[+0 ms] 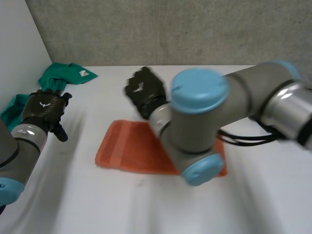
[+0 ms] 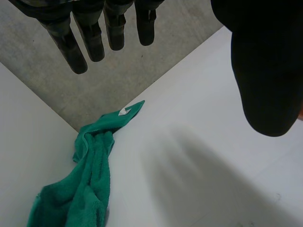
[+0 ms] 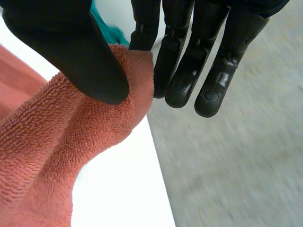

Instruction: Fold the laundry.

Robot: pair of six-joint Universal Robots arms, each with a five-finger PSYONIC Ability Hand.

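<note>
Orange towel [image 1: 127,146]: far corner was pinched by right hand [image 3: 75,52]; fold apparently starting, next likely carrying it leftward. Left hand [image 1: 43,108] hung slack, empty.

A plain white bench [image 1: 122,204] spreads across the view. A grey, speckled wall [image 1: 170,29] stands along its far edge. A white panel [image 1: 19,48] closes the left side, meeting that wall in a corner.
</note>
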